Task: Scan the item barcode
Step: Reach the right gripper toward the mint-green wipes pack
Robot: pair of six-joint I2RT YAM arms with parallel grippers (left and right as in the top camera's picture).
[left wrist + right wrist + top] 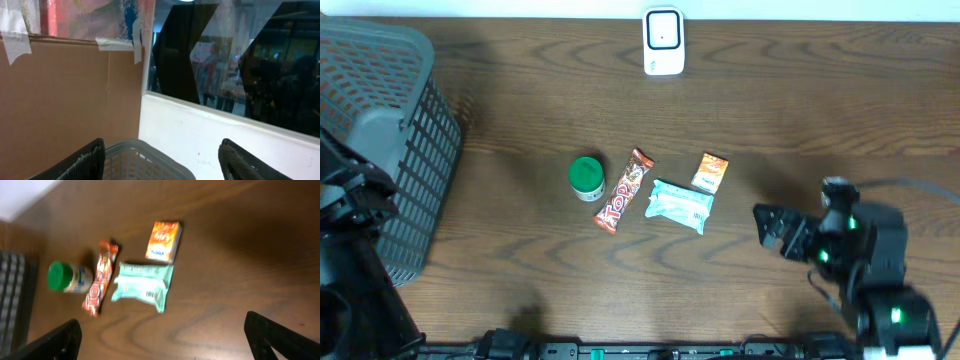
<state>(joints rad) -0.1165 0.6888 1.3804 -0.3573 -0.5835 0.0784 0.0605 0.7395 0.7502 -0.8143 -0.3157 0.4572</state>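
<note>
Four items lie mid-table: a green-capped jar [586,178], a red-orange candy bar [624,190], a mint-green packet [680,205] and a small orange box [710,173]. A white scanner [663,41] stands at the far edge. My right gripper [772,228] hovers open to the right of the packet, holding nothing. Its wrist view shows the jar [67,277], bar [101,277], packet [142,282] and box [163,241] ahead of the right gripper [165,340]. My left gripper [161,165] is open and empty, raised over the basket rim, facing the wall.
A grey mesh basket [380,130] fills the left end of the table, with the left arm [355,200] beside it. In the left wrist view the basket [145,160] sits below a cardboard panel [65,90] and a white wall [210,135].
</note>
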